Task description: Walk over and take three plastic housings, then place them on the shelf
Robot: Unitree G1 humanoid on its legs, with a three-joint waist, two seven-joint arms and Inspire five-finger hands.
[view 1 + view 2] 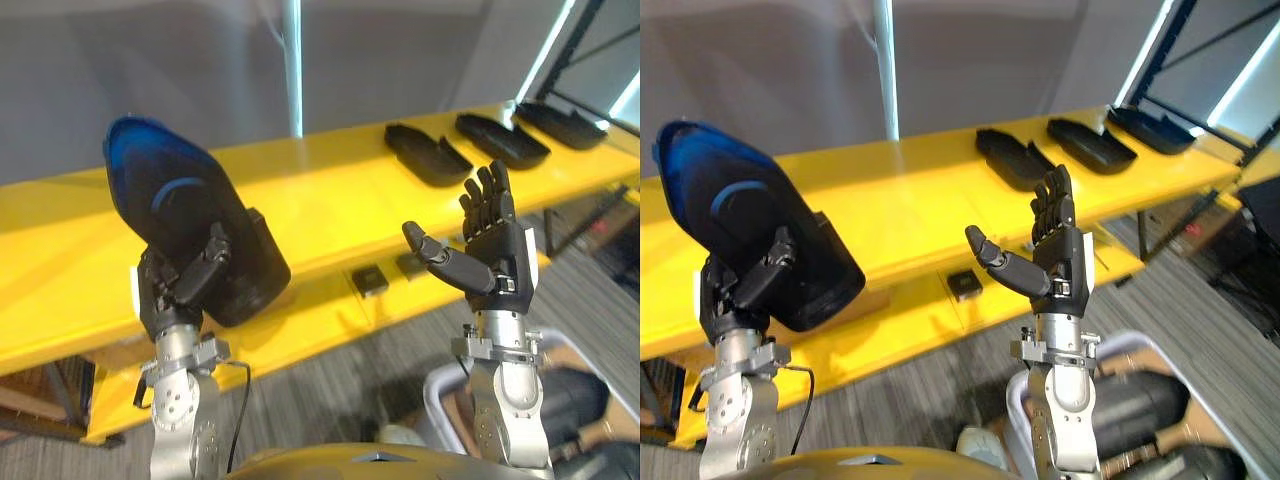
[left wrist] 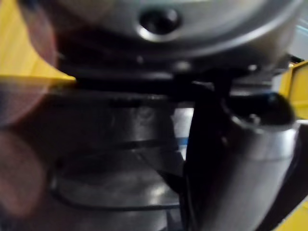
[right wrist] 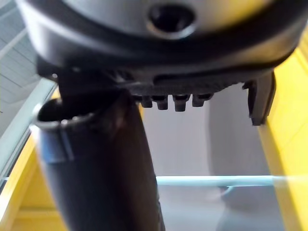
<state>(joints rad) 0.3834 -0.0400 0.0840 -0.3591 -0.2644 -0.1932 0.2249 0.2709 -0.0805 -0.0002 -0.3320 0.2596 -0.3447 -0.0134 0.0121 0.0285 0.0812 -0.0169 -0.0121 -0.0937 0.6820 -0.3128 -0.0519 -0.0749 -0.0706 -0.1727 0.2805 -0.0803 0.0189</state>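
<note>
My left hand is shut on a large black plastic housing with a blue sheen, held upright above the front of the yellow shelf; its dark surface shows close up in the left wrist view. Three more black housings lie in a row on the shelf top at the far right: one, a second, a third. My right hand is raised in front of the shelf, fingers straight up, thumb out, holding nothing.
A lower yellow shelf level carries a small black box. A grey bin with dark parts stands on the carpet by my right arm. A grey wall rises behind the shelf.
</note>
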